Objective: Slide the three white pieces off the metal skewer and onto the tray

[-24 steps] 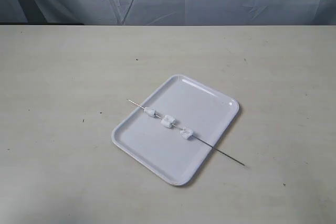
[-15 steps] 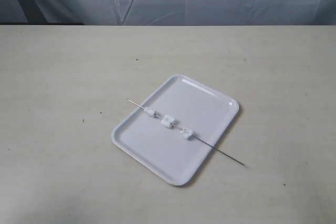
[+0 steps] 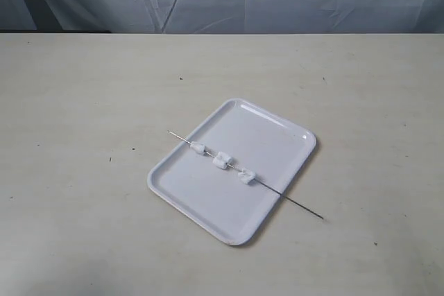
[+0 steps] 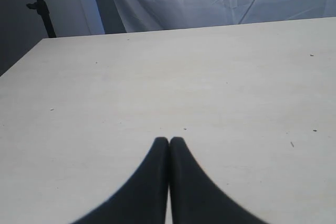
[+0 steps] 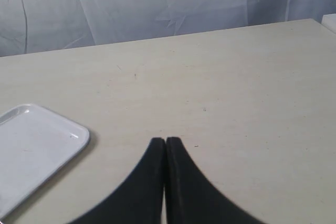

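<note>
The skewer (image 3: 284,197) crosses the tray (image 3: 263,140), three white pieces (image 3: 221,161) threaded on it. The left gripper (image 4: 169,140) and right gripper (image 5: 166,140) are closed tight, empty.

The tray (image 3: 201,202) lies on the tabletop (image 3: 83,102). Across it lies the metal skewer (image 3: 291,201), ends overhanging, with the three pieces (image 3: 222,161) over the tray.
</note>
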You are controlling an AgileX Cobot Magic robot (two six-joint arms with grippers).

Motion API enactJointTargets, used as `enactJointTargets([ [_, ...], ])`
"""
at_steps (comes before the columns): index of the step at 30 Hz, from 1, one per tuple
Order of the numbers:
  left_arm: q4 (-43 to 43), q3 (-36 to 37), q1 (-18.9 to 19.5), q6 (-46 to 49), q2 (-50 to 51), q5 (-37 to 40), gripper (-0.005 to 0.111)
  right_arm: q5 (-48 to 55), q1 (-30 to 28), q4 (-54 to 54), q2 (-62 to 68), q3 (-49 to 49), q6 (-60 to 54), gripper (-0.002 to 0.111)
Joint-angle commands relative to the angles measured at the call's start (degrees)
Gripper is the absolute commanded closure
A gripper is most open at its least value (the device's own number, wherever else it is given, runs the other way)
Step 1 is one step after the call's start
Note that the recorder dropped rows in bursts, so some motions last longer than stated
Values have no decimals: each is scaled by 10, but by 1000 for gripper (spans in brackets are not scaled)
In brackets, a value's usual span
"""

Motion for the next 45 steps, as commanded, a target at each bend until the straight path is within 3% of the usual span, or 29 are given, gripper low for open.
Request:
enactJointTargets([
  [1, -6, 2, 1, -1, -3, 0, 107, -20, -3, -52, -1, 1, -3, 109],
  [5, -6, 2, 1, -1, -3, 0, 107, -50, -3, -165, -1, 1, -5, 109],
  [8, -6, 2, 1, -1, -3, 0, 107, -134, -3, -257, -1, 1, -4, 109],
  [13, -6, 2, 1, -1, -3, 0, 107, -273, -3, -135, -1, 1, 4, 109],
  [14, -6, 2, 1, -1, -3, 0, 107, -291, -3, -78, -1, 1, 52, 109],
  [18, -6, 2, 1, -1, -3, -1, 107, -277, -3, 16, -1, 1, 153, 109],
  [22, -6, 2, 1, -1, -3, -1, 107, -264, 16, -62, -1, 1, 213, 109],
  [25, -6, 2, 1, -1, -3, -1, 107, -287, 64, -164, 28, -36, 291, 109],
  [30, -6, 2, 1, -1, -3, -1, 107, -314, 119, -318, 135, -114, 351, 109],
  [34, -6, 2, 1, -1, -3, -1, 107, -395, 140, -438, 256, -187, 351, 109],
  [38, -6, 2, 1, -1, -3, -1, 107, -299, 150, -512, 364, -265, 403, 109],
  [45, -6, 2, 1, -1, -3, -1, 107, 47, 194, -524, 491, -340, 411, 109],
])
